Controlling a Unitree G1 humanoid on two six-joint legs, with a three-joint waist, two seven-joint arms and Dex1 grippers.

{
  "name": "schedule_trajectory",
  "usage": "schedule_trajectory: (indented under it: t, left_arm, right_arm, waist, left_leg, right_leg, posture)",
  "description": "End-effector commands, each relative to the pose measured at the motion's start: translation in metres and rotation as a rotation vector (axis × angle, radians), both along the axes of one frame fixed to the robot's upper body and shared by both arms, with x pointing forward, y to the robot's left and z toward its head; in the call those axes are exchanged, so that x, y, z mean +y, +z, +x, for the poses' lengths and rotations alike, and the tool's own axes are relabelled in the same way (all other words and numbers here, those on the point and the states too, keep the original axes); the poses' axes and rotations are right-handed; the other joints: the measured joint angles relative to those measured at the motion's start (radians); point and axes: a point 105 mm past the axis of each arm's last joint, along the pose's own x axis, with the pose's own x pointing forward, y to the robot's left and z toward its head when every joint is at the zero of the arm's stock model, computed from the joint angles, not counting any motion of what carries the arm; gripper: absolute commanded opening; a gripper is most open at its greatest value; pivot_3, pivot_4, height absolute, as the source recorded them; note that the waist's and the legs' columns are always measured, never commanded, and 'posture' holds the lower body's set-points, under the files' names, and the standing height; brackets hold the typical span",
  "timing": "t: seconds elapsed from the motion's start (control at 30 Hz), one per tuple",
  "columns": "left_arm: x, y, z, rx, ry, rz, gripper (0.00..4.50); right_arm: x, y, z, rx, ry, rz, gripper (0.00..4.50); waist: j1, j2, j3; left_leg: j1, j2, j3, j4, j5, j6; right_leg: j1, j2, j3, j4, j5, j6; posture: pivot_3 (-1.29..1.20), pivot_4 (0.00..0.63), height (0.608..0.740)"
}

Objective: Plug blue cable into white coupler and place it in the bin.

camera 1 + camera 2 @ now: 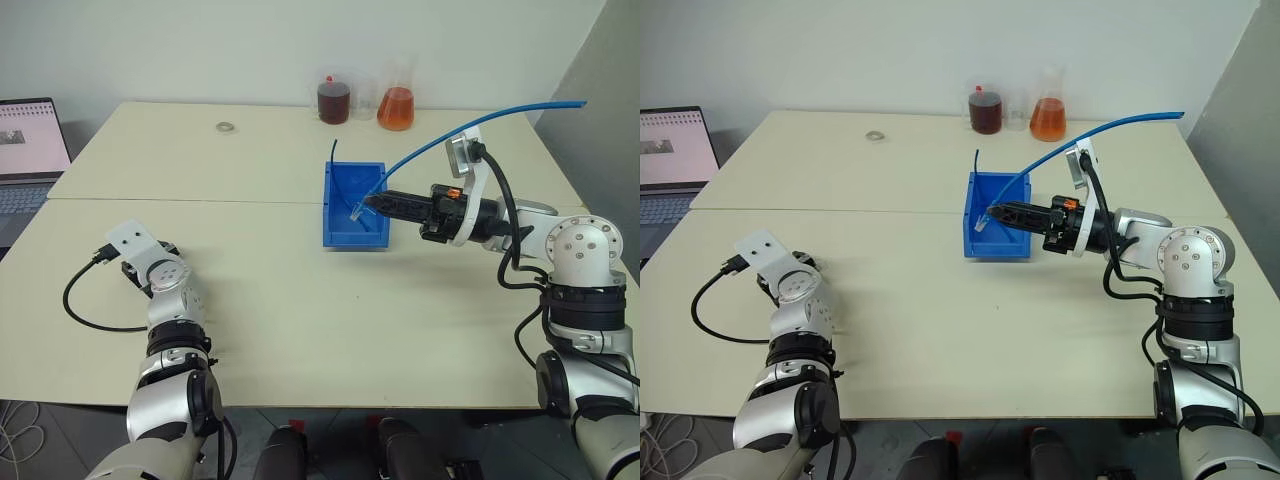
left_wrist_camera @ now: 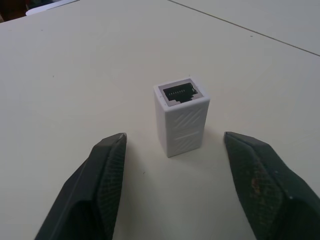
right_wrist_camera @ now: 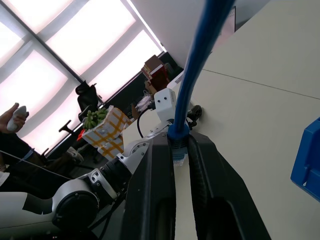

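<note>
The white coupler [image 2: 181, 120] stands upright on the table, its dark socket facing up. My left gripper [image 2: 175, 139] is open, with one black finger on each side of the coupler and a gap to both. The blue cable [image 1: 450, 130] arcs from the far right down to my right gripper [image 1: 372, 203], which is shut on it just behind the clear plug [image 1: 357, 212]. That plug hangs high over the table, on the near side of the open blue bin [image 1: 355, 240] at the table's middle. In the right wrist view the blue cable [image 3: 200, 60] runs up from between the closed fingers [image 3: 155, 175].
Two flasks [image 1: 395, 105] of dark and orange liquid stand at the back edge. A laptop [image 1: 25, 150] sits far left and a small ring [image 1: 225, 127] lies back left. A thin dark cable [image 1: 333, 150] sticks up from the bin. A black cable loop [image 1: 80, 300] lies by my left arm.
</note>
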Motion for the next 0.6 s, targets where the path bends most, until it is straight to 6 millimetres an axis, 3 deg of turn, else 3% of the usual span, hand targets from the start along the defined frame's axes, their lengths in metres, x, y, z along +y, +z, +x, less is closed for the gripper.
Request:
schedule_trajectory:
  t: [0.03,0.27,0.5,0.6]
  left_arm:
    - [0.013,0.000,-0.004,-0.008,0.039,-0.022,2.09]
    - [0.022,0.001,-0.008,-0.012,0.059,-0.021,0.76]
    - [0.021,0.000,-0.010,0.003,0.066,-0.014,0.76]
    - [0.008,0.014,0.000,-0.007,-0.034,0.056,0.76]
  right_arm:
    - [-0.004,0.010,-0.006,-0.049,-0.004,0.017,0.13]
    - [-0.008,0.006,-0.009,-0.038,-0.024,0.012,0.13]
    - [-0.009,0.007,-0.009,-0.036,-0.035,0.017,0.13]
    - [-0.010,0.007,-0.009,-0.041,-0.043,0.013,0.13]
  waist:
    - [0.000,0.000,0.000]
    - [-0.001,0.000,0.000]
    - [0.000,0.000,0.000]
    - [0.000,0.000,0.000]
  left_leg:
    - [0.000,0.000,0.000,0.000,0.000,0.000]
    - [0.000,0.000,0.000,0.000,0.000,0.000]
    - [0.000,0.000,0.000,0.000,0.000,0.000]
    - [0.000,0.000,0.000,0.000,0.000,0.000]
  right_leg:
    - [0.000,0.000,0.000,0.000,0.000,0.000]
    - [0.000,0.000,0.000,0.000,0.000,0.000]
    - [0.000,0.000,0.000,0.000,0.000,0.000]
    - [0.000,0.000,0.000,0.000,0.000,0.000]
  posture:
    - [0.00,0.150,0.740]
    - [0.00,0.150,0.740]
    - [0.00,0.150,0.740]
    - [0.00,0.150,0.740]
